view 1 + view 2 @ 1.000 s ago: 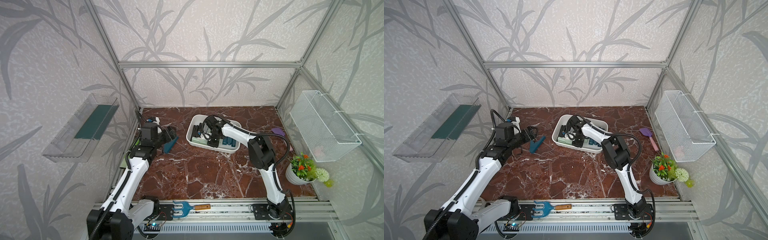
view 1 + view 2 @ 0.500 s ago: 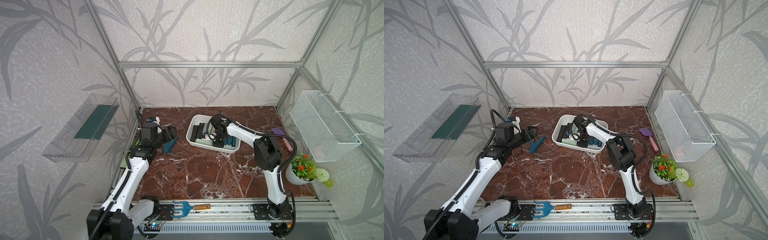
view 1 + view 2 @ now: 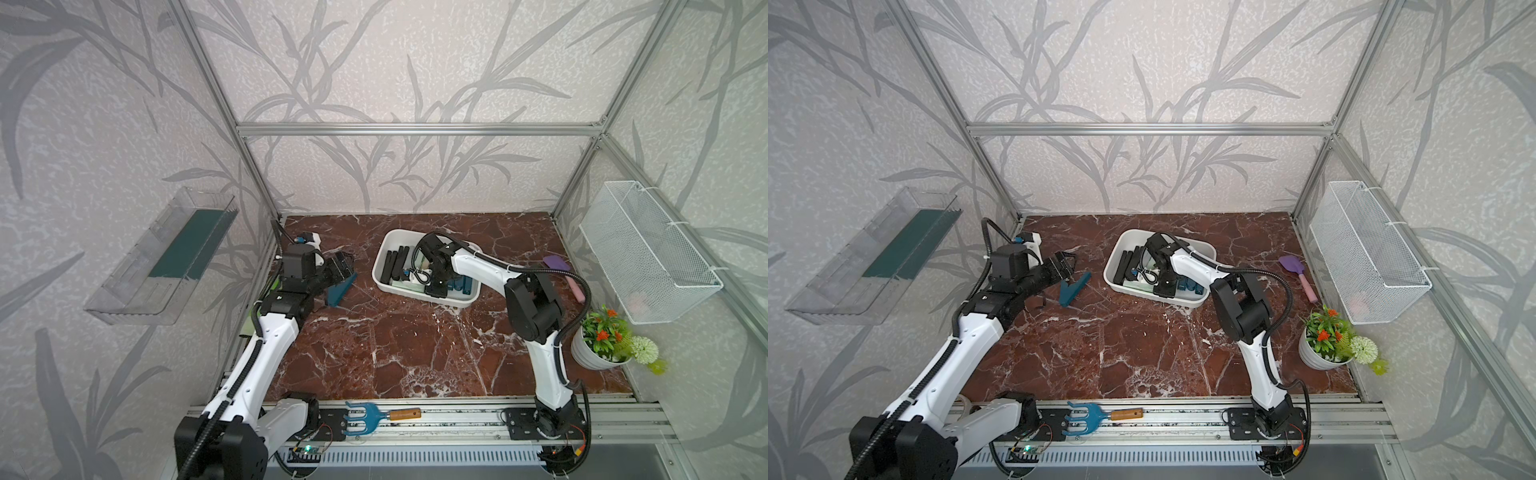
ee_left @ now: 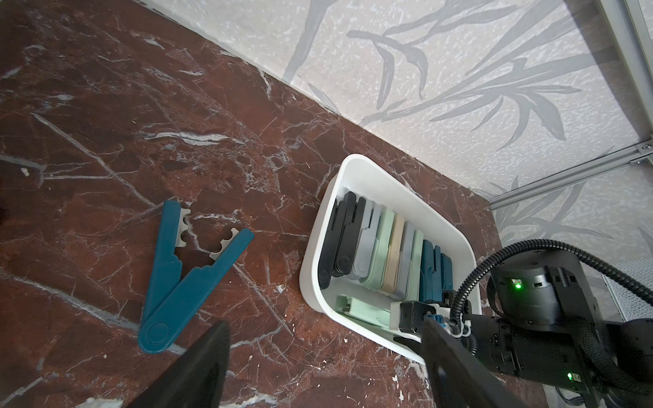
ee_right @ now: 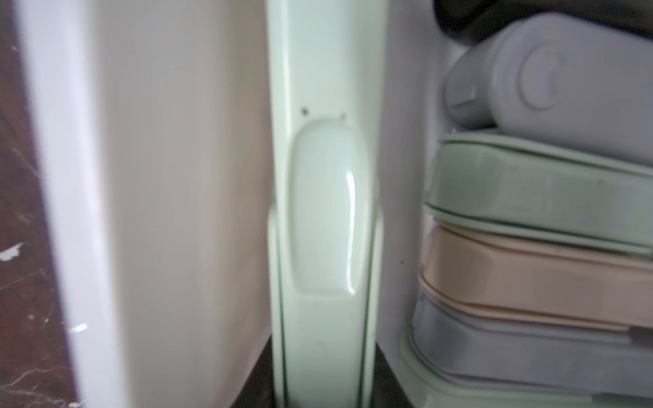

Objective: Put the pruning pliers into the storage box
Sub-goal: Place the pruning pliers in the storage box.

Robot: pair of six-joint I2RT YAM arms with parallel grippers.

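The right arm has moved a little. Its elbow has swung out to the right, and the right pincer has slid a bit along the near side of the storage box. The left arm has not moved.

The right pincer is down inside the box. It looks pressed onto the mint green pliers, which lie along the near wall of the box. The tips of the pincer are hard to see, so this is a best guess. Next to them is a row of other pliers in black, grey, green, beige and teal. They are packed side by side in the box.

The left pincer is spread wide and holds nothing. It hangs over the desk, near the teal pliers. These lie on the desk outside the box, open like a letter V.

The pliers look hard, smooth and light. They will likely not bend, but they may slip. The teal ones seem to be the last to go in. Their two legs may swing at the round joint. A good place to hold them is probably across both legs, close to that joint. A squeeze there may also push them shut.
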